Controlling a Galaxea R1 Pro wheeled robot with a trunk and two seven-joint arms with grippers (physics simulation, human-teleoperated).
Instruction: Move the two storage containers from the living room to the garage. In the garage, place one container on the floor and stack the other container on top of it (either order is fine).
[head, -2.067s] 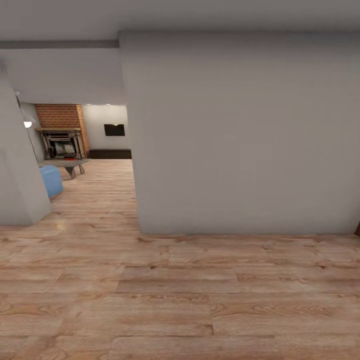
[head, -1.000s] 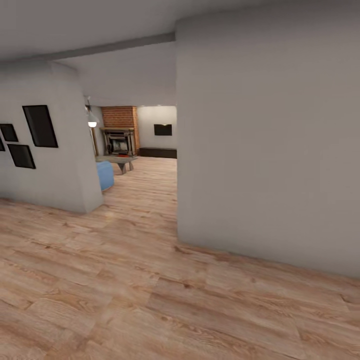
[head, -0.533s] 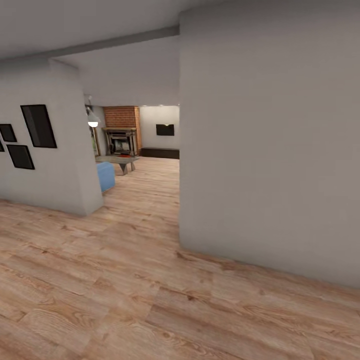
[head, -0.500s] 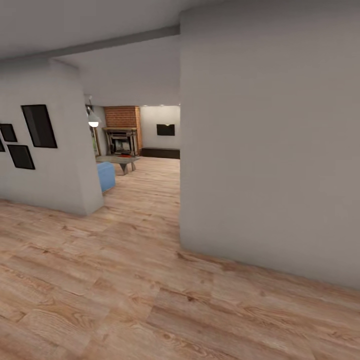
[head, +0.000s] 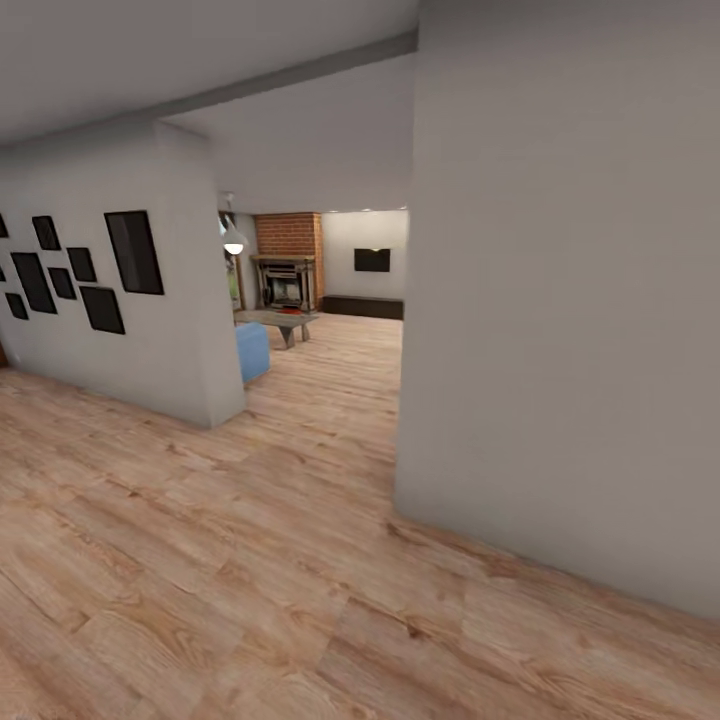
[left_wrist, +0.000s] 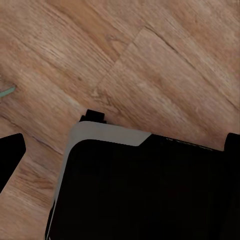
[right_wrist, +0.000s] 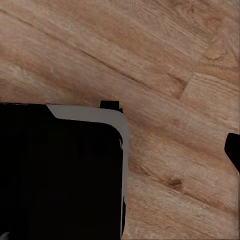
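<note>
hall, wood floor | fireplace ahead | blue sofa

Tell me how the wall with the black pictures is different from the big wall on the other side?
The left wall carries several dark frames, while the right wall is bare. The right wall stands nearer the camera and looms larger; the left wall sits farther back. A blue seat shows just past the left wall's corner; nothing sits by the right wall's edge. Both are plain grey-white and stand on the wood plank floor, framing the passage toward the brick fireplace.

light wood plank floor under blue sofa
</note>
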